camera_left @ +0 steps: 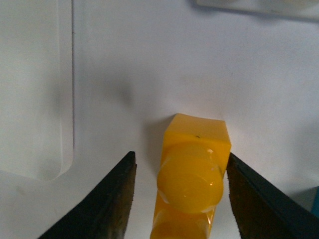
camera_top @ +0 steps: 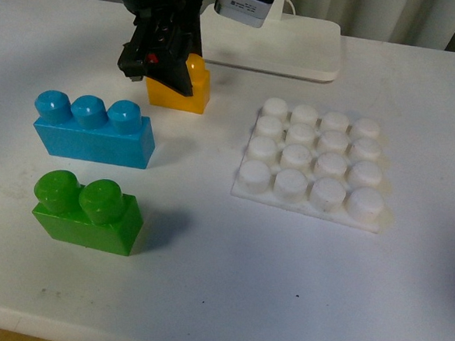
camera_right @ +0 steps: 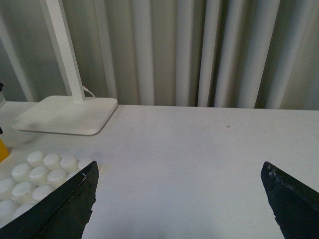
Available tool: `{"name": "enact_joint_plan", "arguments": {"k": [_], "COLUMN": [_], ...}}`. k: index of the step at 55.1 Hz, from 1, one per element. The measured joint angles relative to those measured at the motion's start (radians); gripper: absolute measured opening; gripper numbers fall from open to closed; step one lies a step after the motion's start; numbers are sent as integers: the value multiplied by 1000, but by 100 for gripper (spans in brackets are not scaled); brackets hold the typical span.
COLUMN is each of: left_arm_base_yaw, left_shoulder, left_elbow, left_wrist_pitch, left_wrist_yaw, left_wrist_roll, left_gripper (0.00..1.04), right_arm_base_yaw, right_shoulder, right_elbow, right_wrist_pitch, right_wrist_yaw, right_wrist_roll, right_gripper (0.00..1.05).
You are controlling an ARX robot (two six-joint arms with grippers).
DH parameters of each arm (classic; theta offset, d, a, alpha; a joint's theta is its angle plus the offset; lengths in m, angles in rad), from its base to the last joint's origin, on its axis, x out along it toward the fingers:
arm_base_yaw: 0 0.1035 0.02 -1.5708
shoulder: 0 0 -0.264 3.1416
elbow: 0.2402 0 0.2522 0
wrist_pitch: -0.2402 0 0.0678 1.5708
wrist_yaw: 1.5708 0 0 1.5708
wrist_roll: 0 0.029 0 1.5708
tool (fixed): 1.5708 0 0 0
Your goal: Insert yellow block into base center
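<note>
- Grasp step: my left gripper (camera_left: 180, 167) straddles the yellow block (camera_left: 193, 164), jaws wide, a gap on each side, no contact.
- The block sits at 11 o'clock on the table (camera_top: 204, 286); the base (camera_top: 246, 189) is well apart, at 4 o'clock from it.
- Next, I judge: close, lift, carry over the base centre, press down.
- Right gripper (camera_right: 179, 199) is wide open and empty.

The right tool (camera_right: 179, 167) gapes wide over the table (camera_right: 189, 144), the base (camera_right: 45, 169) just beside it, 1 lamp foot (camera_right: 65, 114) beyond.

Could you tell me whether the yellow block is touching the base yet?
Apart. The front view shows bare table between the yellow block and the base.
</note>
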Motion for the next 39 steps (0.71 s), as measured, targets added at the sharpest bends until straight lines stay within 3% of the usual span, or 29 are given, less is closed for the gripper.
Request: {"name": "enact_joint_plan", "arguments": {"k": [4, 7, 23, 39], "left_arm_base_yaw": [3, 5, 2, -91], "left_shoulder": [-1, -9, -38, -73], "left_elbow": [-3, -5, 16, 97], "left_wrist_pitch": [-26, -50, -146, -173], "left_wrist_yaw": [0, -2, 30, 93], "left_wrist_roll": [1, 2, 7, 7], "left_gripper": [36, 31, 30, 30], "right_arm_base_yaw": [0, 0, 0, 0], "right_shoulder": [0, 0, 0, 0], "right_elbow": [0, 0, 0, 0], "right_wrist_pitch": [0, 0, 0, 0], "right_wrist_yaw": [0, 0, 0, 0], "right_wrist_roll": [0, 0, 0, 0], "right_gripper": [96, 96, 96, 96]}}
